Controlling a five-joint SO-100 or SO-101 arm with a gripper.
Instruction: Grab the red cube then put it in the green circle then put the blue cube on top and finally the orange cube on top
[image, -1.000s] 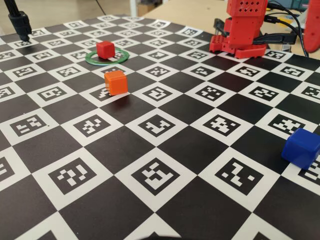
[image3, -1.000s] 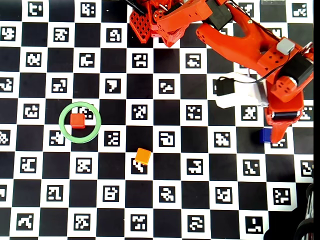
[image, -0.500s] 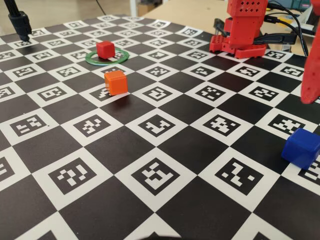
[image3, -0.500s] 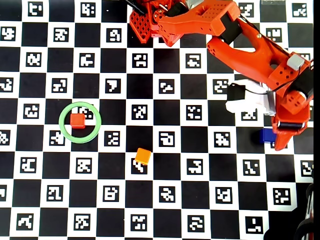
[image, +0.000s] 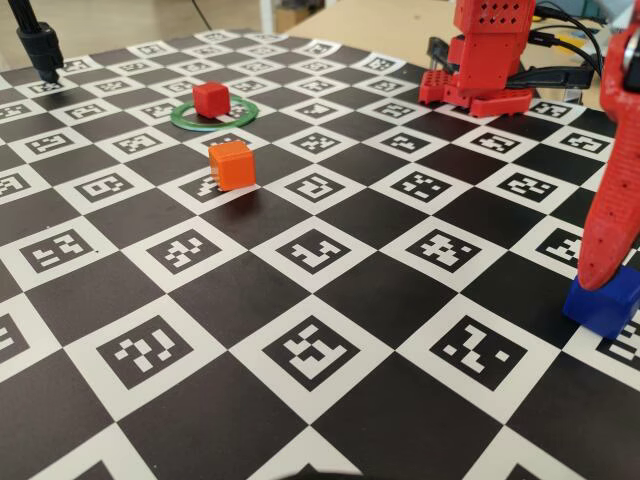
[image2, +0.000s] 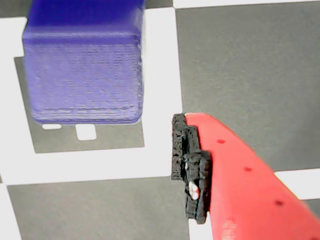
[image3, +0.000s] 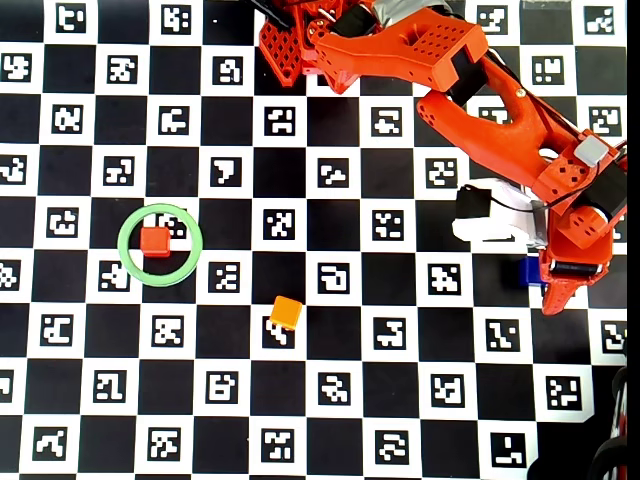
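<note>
While the arm reaches out over the checkered surface (image: 330, 200), the gripper (image3: 556, 283) hangs low at the blue cube (image: 604, 298), its red finger (image: 610, 235) reaching down to the cube's top edge in the fixed view. From the wrist view, the blue cube (image2: 85, 62) sits just left of and above the padded fingertip (image2: 191, 167), apart from it; only this one finger shows, so I cannot tell whether the jaws stand apart or together. Overhead, the blue cube (image3: 530, 271) peeks out at the gripper's left. Well to the gripper's left in that view lies the orange cube (image3: 286, 313), and farther left the red cube (image3: 154, 240) rests inside the green circle (image3: 160, 280).
</note>
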